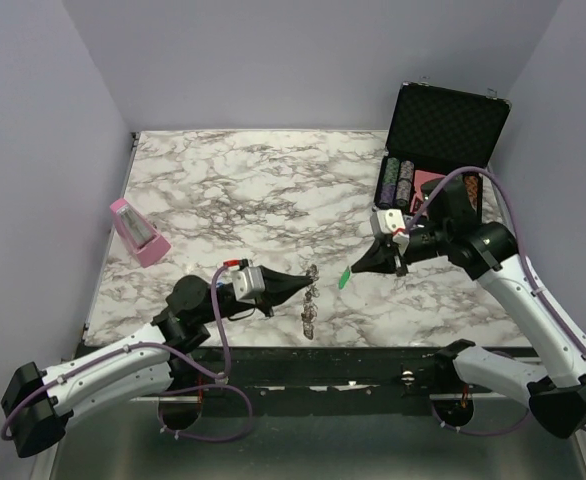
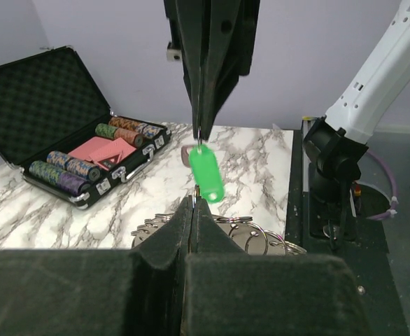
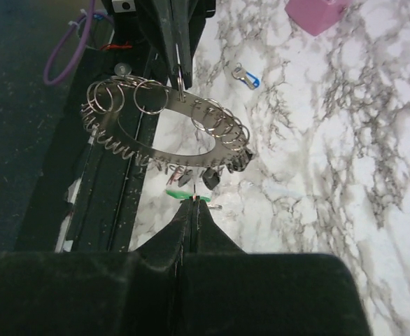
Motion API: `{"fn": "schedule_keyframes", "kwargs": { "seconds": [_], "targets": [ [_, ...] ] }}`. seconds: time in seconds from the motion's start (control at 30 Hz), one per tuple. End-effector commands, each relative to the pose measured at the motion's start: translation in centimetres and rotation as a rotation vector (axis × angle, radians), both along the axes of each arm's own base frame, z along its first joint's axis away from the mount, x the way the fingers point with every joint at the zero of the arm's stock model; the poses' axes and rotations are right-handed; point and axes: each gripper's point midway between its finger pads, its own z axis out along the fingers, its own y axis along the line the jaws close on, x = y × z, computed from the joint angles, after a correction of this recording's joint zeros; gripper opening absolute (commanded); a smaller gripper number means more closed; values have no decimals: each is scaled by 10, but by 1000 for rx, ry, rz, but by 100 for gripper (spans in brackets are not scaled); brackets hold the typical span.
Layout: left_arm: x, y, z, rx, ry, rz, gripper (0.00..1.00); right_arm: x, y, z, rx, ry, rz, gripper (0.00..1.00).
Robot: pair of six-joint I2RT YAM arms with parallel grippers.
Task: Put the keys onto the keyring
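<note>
Two grips seen from the top view: left claw (image 1: 310, 284) clamped closed on the keyring (image 1: 311, 305), held off the table (image 1: 223, 190); right claw (image 1: 353, 269) clamped closed on a green key (image 1: 344, 279). Left wrist: green key hangs just above keyring. Right wrist: blue key (image 3: 248, 77) lies on table, apart from keyring.

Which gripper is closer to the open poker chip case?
Right. The right gripper, pinching a green key, sits in front of the poker chip case, off its left corner. The left gripper, gripping the keyring, is farther off, left of the right gripper.
</note>
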Motion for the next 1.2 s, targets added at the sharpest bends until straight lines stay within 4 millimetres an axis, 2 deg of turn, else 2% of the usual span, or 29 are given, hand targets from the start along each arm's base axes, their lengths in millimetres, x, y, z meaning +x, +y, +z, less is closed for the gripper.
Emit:
{"fn": "schedule_keyframes", "kwargs": {
  "seconds": [0.0,0.27,0.6,0.97,1.17],
  "targets": [
    [-2,-6,39,-68,-50,-33,0,13,9,-11,-11,60,-75,0],
    [14,-23,29,12,-36,-15,0,14,11,-15,-17,83,-93,0],
    [18,-31,26,19,-47,-19,0,9,12,-13,-2,104,-76,0],
    [18,-38,23,-4,-27,-45,0,2,16,-19,4,68,-8,0],
    [10,-39,15,24,-116,-83,0,-6,16,-26,-2,29,58,0]
  ]
}}
